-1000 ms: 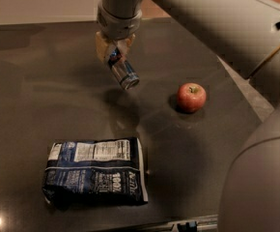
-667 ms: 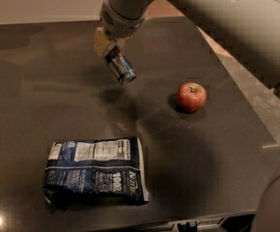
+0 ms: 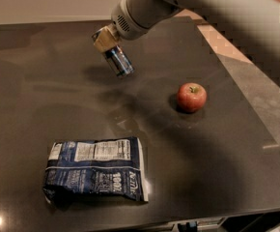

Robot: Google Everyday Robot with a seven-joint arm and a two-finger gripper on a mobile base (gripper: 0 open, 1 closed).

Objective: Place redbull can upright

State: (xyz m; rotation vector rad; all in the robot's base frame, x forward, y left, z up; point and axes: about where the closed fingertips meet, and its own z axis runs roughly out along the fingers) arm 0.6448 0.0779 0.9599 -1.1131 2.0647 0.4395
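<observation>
Dark, glossy table (image 3: pixel 38 105) fills most of the frame, with a paler floor showing along the right edge. A light grey robot arm (image 3: pixel 212 6) reaches in from the upper right and ends near the upper middle of the frame, where the gripper (image 3: pixel 107 42) sits with its tan fingers (image 3: pixel 101 36) clamped on the upper end of the redbull can (image 3: pixel 119 62).

The can is in the upper middle of the frame, left of centre. It is tilted, not upright: its held end points to the upper left and its free silver end to the lower right. Blue and silver panels show along its side. A soft shadow lies on the table below it, and the lower end hangs clear above the surface.

A red apple (image 3: pixel 191 96) rests on the table right of centre, stem up, well apart from the can. A blue-and-white snack bag (image 3: pixel 96 170) lies flat in the lower left, its printed label facing up, well apart from both the can and the apple.
</observation>
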